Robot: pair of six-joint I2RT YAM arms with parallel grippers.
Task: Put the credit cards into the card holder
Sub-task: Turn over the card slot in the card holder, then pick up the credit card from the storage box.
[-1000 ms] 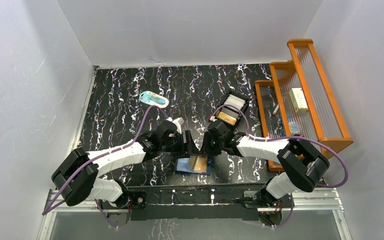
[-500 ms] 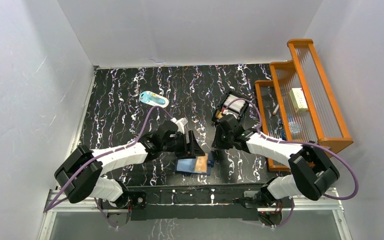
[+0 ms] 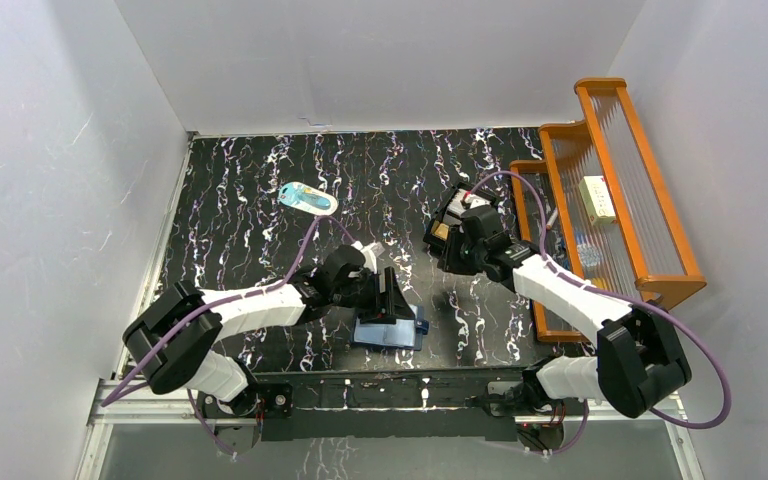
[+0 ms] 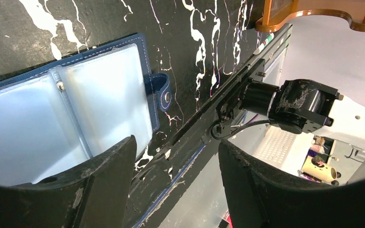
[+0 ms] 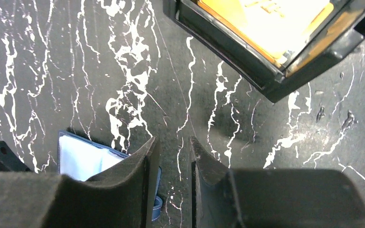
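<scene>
The navy card holder lies open near the table's front edge, its pale-blue clear pockets up; it also shows in the left wrist view and the right wrist view. No card shows on it. My left gripper is open and empty, just above the holder's right edge by the snap tab. My right gripper hovers beside the black box tray, its jaws a narrow gap apart with nothing between them. A golden-tan card lies in that tray.
A pale-blue-and-white oval item lies at the back left of the marbled table. An orange wooden rack with small items stands along the right edge, close to the right arm. The table's front rail runs just past the holder.
My right gripper has drawn back from the card holder to the black tray. The golden card seen on the holder before no longer shows. My left gripper has shifted right over the holder.
</scene>
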